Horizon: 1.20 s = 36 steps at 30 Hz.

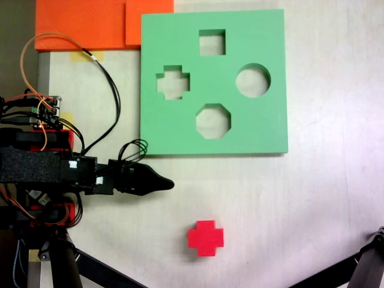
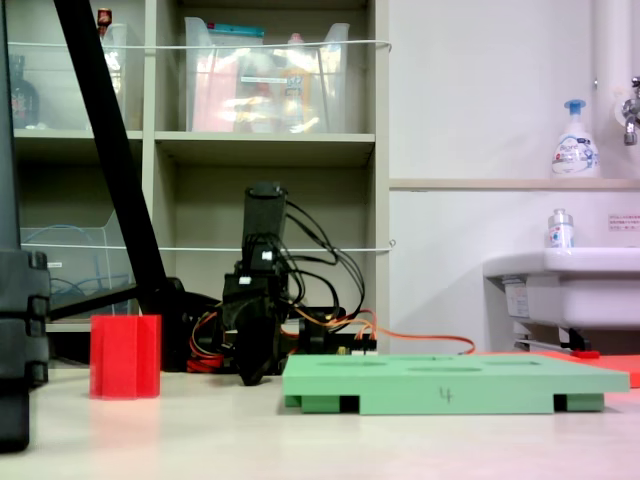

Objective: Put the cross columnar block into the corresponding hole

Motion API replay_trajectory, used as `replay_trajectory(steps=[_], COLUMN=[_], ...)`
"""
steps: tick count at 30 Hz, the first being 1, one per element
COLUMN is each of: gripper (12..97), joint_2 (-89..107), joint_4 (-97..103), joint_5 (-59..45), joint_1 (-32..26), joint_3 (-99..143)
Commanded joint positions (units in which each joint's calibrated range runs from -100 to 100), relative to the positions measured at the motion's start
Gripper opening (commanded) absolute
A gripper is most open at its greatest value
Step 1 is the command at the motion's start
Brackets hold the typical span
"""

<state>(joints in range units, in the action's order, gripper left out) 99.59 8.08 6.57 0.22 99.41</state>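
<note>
Gripper (image 1: pixel 170 183) first: in the top-down fixed view its dark jaws taper to one blunt point with no gap showing between them, though they are part open and they pinch nothing; in the low side-on fixed view the gripper (image 2: pixel 255 375) hangs nose-down close to the table, one jaw hiding the other. The red cross columnar block (image 1: pixel 205 237) stands upright and alone on the pale table (image 1: pixel 312 204), below and a little right of the gripper tip in the top-down view and apart from it; from the side the block (image 2: pixel 125 357) stands left of the arm. The corresponding hole (image 1: pixel 173 83), the plus-shaped cutout, sits at the left of the green foam board (image 1: pixel 264 129), with a square cutout (image 1: pixel 212 42) above right, a round one (image 1: pixel 252 80) to the right and an octagonal one (image 1: pixel 213 120) below right. All four are unfilled. The board lies flat, just above the gripper in that view, and an orange foam sheet (image 1: pixel 84 24) lies past its top-left corner. As I judge it, the task is at its very start, the approach before any grasp. The next move calls for spreading the jaws, swinging over to the block, and closing on two opposite arms so the plus keeps a known turn. Its arms seem roughly square with the hole's, so little twist should be needed.
</note>
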Motion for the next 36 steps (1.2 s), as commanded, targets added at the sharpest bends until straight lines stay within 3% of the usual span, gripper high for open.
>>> replay_trajectory(steps=[1, 20, 26, 29, 32, 36], gripper=[49.3, 46.5, 49.8, 50.3, 49.8, 45.3], joint_2=[-0.29, -0.01, 0.13, 0.13, 0.13, 0.13], joint_4=[3.33, 2.85, 2.56, 2.85, 3.33, 2.37], joint_5=[-0.34, 0.34, 4.69, 7.42, 19.29, 23.05], joint_1=[-0.05, 0.05, 1.42, 5.47, 6.89, 9.96], joint_3=[0.59, 0.59, 0.59, 0.59, 0.59, 0.59])
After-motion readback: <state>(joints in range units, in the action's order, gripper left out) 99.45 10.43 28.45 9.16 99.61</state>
